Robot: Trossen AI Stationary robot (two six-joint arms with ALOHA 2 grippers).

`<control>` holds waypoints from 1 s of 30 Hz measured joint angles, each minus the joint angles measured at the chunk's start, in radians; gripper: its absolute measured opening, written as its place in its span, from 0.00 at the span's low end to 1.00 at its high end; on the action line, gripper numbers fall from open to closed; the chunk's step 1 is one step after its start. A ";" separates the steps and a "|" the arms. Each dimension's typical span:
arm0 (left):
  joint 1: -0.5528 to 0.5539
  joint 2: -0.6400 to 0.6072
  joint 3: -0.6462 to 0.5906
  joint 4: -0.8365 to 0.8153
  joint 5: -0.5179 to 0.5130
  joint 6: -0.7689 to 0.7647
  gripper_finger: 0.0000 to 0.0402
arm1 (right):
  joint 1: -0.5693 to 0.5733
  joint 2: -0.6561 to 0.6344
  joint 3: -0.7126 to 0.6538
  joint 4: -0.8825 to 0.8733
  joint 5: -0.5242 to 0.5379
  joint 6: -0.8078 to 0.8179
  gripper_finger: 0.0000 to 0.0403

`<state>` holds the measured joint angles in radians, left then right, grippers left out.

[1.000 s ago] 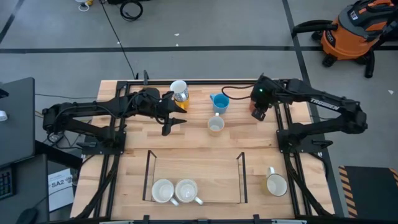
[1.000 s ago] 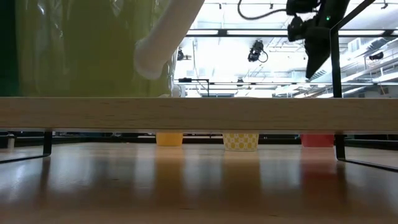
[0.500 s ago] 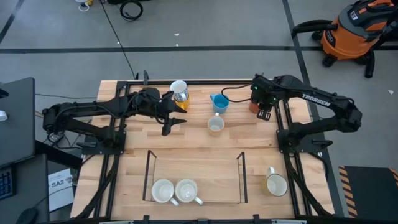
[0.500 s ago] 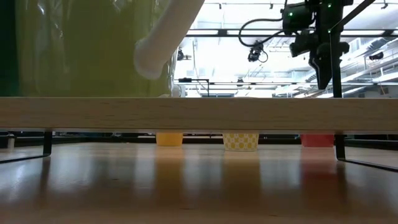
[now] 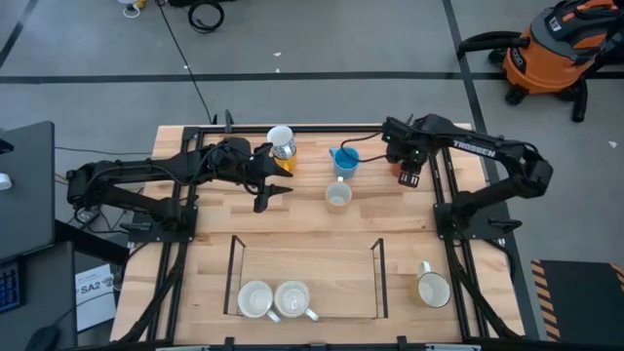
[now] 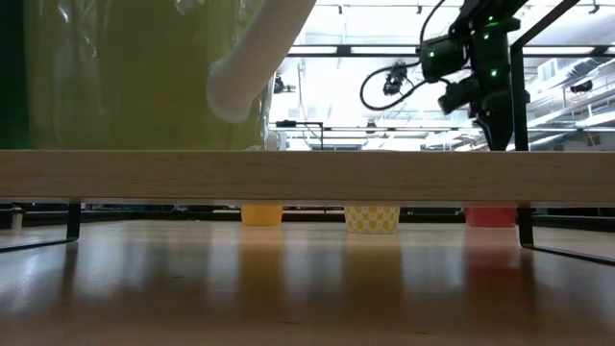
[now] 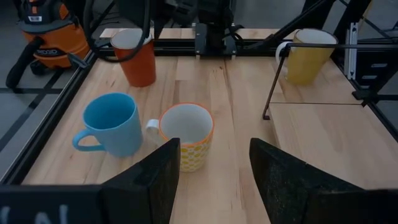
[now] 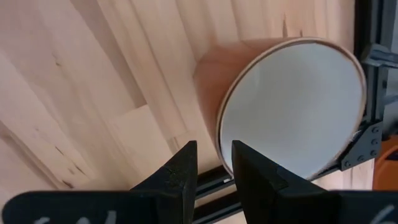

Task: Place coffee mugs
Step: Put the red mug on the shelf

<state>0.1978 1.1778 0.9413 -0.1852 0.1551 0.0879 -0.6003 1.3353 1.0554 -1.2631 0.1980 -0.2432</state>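
Observation:
The red-brown mug (image 5: 399,164), white inside, stands on its base near the table's far right edge. My right gripper (image 5: 410,176) hangs over it pointing down, open by a narrow gap. In the right wrist view its fingers stand on either side of the mug's rim (image 8: 219,134), above it. My left gripper (image 5: 276,192) waits open left of centre, facing the patterned cream mug (image 7: 186,134) and the blue mug (image 7: 112,124). An orange-yellow mug (image 5: 284,163) and a white mug (image 5: 280,137) stand by the far edge. Two white mugs (image 5: 274,299) sit near the front edge.
A black wire frame (image 5: 234,278) encloses the two white mugs at the front. A yellow mug (image 5: 433,289) stands at the near right. The right arm's base frame (image 5: 448,195) runs close beside the red-brown mug. Bare wood (image 5: 312,234) lies mid-table.
My right arm's wrist has swung toward the table's left and far edge, and the gripper has turned about over the red-brown mug, staying above it. The mugs have not moved.

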 joint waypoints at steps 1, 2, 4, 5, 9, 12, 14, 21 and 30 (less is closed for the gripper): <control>0.000 0.000 0.000 0.000 0.000 0.000 0.50 | 0.000 0.011 0.000 0.002 0.003 0.000 0.26; 0.000 0.000 0.000 0.000 0.000 0.000 0.50 | 0.000 0.021 0.000 0.004 0.004 0.000 0.26; 0.000 0.000 0.000 0.000 0.000 0.000 0.50 | 0.000 0.042 0.000 0.005 0.003 0.000 0.26; 0.000 0.000 0.000 0.000 0.000 0.000 0.50 | 0.000 0.052 0.000 0.005 0.003 0.000 0.26; 0.000 0.000 0.000 0.000 0.000 0.000 0.50 | 0.000 0.089 0.000 0.005 0.003 0.000 0.26; 0.000 0.000 0.000 0.000 0.000 0.000 0.50 | 0.000 0.115 0.000 0.006 0.003 0.001 0.26; 0.000 0.000 0.000 0.000 0.000 0.000 0.50 | 0.000 0.130 0.000 0.005 0.003 0.004 0.25; 0.000 0.000 0.000 0.000 0.000 0.000 0.50 | 0.000 0.168 0.000 0.002 -0.001 0.004 0.12; 0.000 0.000 0.000 0.000 0.000 0.001 0.50 | 0.000 0.161 -0.001 0.006 -0.017 0.053 0.08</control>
<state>0.1977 1.1778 0.9413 -0.1856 0.1551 0.0886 -0.5999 1.4960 1.0546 -1.2570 0.1806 -0.1898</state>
